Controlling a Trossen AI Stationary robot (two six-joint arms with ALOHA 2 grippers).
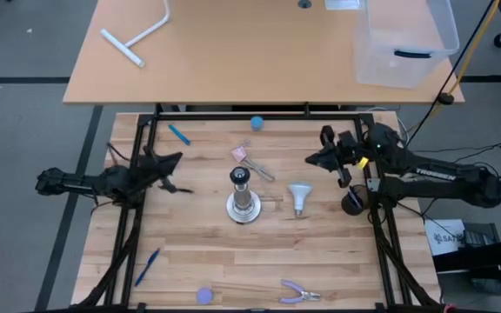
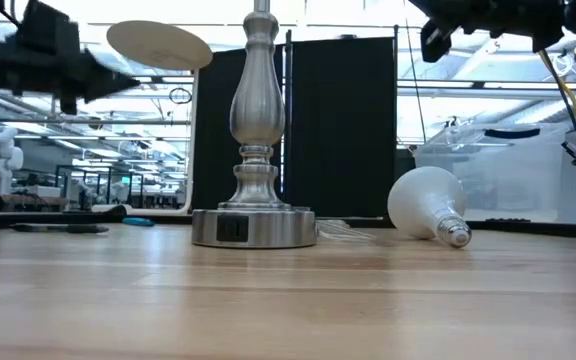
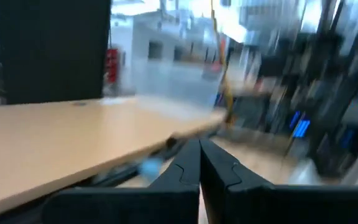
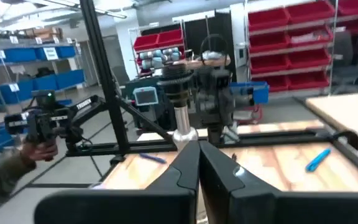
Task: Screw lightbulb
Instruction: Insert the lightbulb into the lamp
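The white lightbulb (image 1: 299,196) lies on its side on the wooden table, right of the silver lamp stand (image 1: 243,198) with the black top. In the low view the bulb's globe (image 2: 424,202) and its screw neck (image 2: 455,235) rest on the table. My left gripper (image 1: 179,157) is shut and empty in the air left of the stand; it also shows in the left wrist view (image 3: 199,163). My right gripper (image 1: 310,160) is shut and empty in the air on the far right of the bulb. In the right wrist view (image 4: 199,155) it points at the stand's top (image 4: 178,87).
A blue ball (image 1: 257,123) and a blue pen (image 1: 178,134) lie toward the far edge. A pink piece (image 1: 240,154) lies beyond the stand. A black mesh cup (image 1: 352,202) stands right of the bulb. Pliers (image 1: 300,294), a blue disc (image 1: 203,296) and another pen (image 1: 146,265) lie near the front.
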